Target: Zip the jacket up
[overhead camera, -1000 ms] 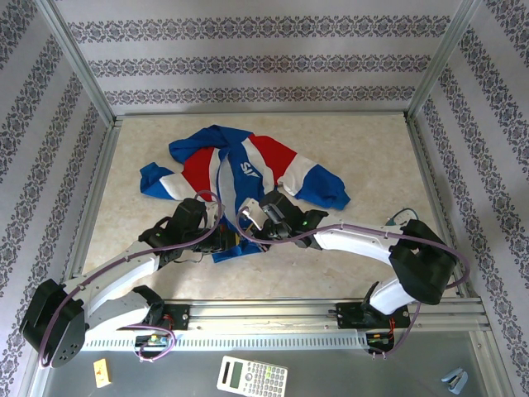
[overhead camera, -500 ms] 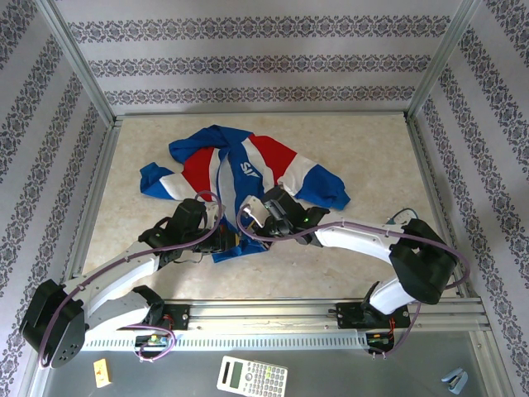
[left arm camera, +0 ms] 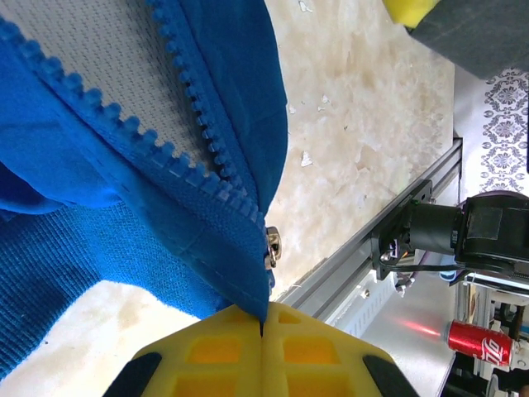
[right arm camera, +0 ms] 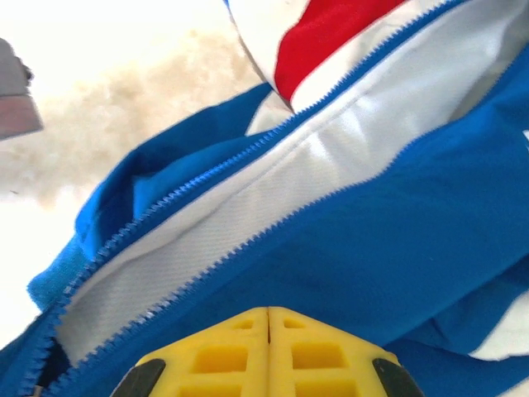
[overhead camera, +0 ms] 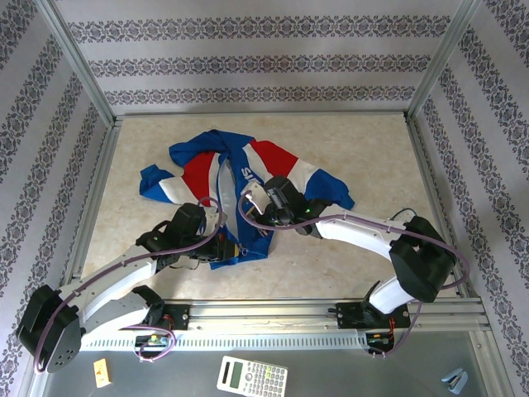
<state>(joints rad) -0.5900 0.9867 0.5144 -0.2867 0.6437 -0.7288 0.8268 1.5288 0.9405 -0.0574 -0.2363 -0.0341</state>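
The jacket (overhead camera: 248,165) lies open in the middle of the table, royal blue with red and white panels. My left gripper (overhead camera: 221,242) is at its near hem. Its yellow fingers are shut on the blue fabric (left arm camera: 99,207) at the bottom of the zipper, with the metal slider (left arm camera: 271,246) just above the left gripper (left arm camera: 263,324). My right gripper (overhead camera: 258,208) hovers above the jacket's front further up. This right gripper (right arm camera: 268,318) is shut, empty, above the blue front panel (right arm camera: 397,207), beside the unjoined zipper teeth (right arm camera: 207,265) and the white lining.
A metal rail (overhead camera: 273,313) runs along the near table edge, with both arm bases on it. A calculator (overhead camera: 252,377) and a small yellow block (overhead camera: 102,372) lie below the rail. A red soda can (left arm camera: 483,343) stands off the table.
My right gripper has moved away from the near edge, up the jacket's front, and the jacket's upper part has shifted slightly toward that edge. My left arm has shifted slightly, still at the hem.
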